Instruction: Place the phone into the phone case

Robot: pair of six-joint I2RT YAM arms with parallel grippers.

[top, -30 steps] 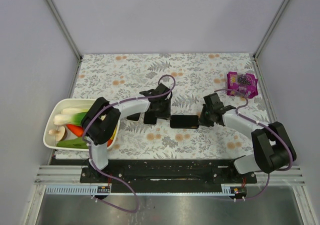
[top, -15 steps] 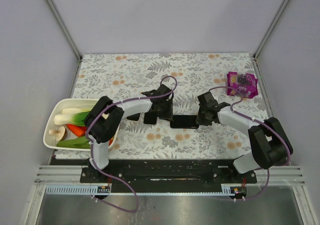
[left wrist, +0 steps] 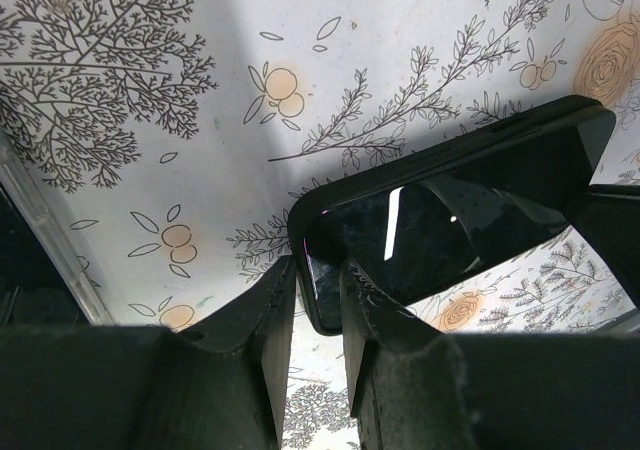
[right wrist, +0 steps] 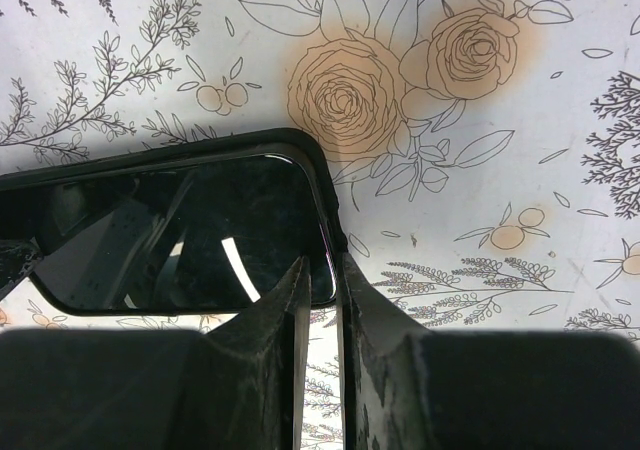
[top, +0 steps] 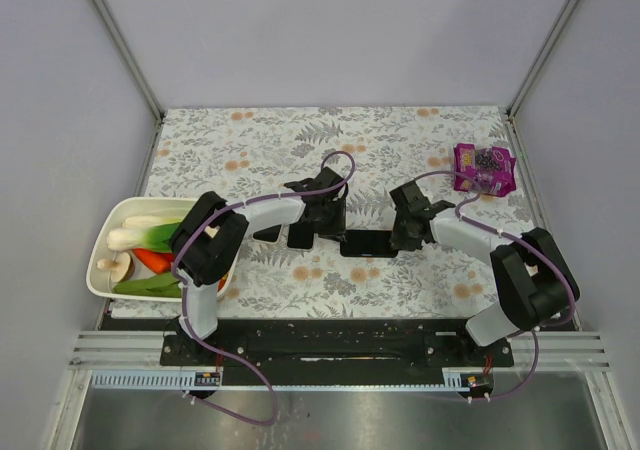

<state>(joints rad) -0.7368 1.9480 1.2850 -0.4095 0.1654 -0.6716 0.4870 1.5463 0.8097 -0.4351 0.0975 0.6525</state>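
Mid-table, between the 2 arms, a glossy black rectangular phone lies flat on the floral tablecloth. The rim of a matte black phone case shows round its edges; whether it is fully seated, cannot tell. The left gripper is clamped on 1 short end, the right gripper on the other. This likely braces both ends so the rim can be pressed over. Corners probably need checking next.
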